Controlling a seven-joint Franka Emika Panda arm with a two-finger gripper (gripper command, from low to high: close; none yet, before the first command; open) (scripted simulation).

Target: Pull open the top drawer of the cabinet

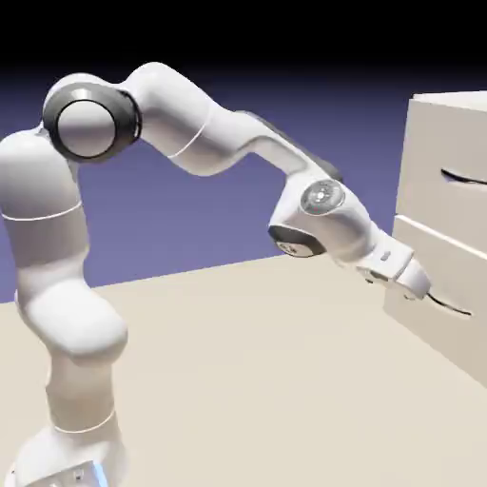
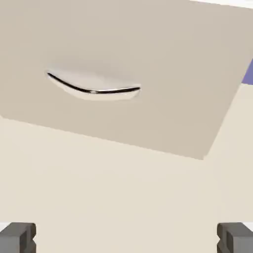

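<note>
Approach step, nothing grasped yet. In the hand view my fingers (image 2: 20,236) sit at the two bottom corners, spread as wide as they go and empty, with only bare counter (image 2: 123,192) between them.

Past the counter strip, a cream drawer front fills the upper part of that view, its thin dark curved bar (image 2: 94,90) up and left of centre. This front meets the counter along its lower edge, so I read it as the lower drawer (image 1: 439,262), not the one I want (easy to mix up, the two fronts look alike).

The exterior view agrees. The arm (image 1: 238,143) reaches right and the fingers end just short of the cabinet (image 1: 428,105), level with the lower drawer's bar (image 1: 449,304) and near it; whether they touch the front I can't tell.

The top drawer (image 1: 445,157) is above that, shut flush as far as I can see, with its handle (image 1: 464,177) near the right edge of frame and well above the fingers.

Next move as I judge it:
- raise the hand until the upper bar is centred between the open fingers
- square up to the bar and push in so the fingers straddle it
- clamp, then pull straight back away from the cabinet

Main risk: clamping on the wrong bar.
</note>
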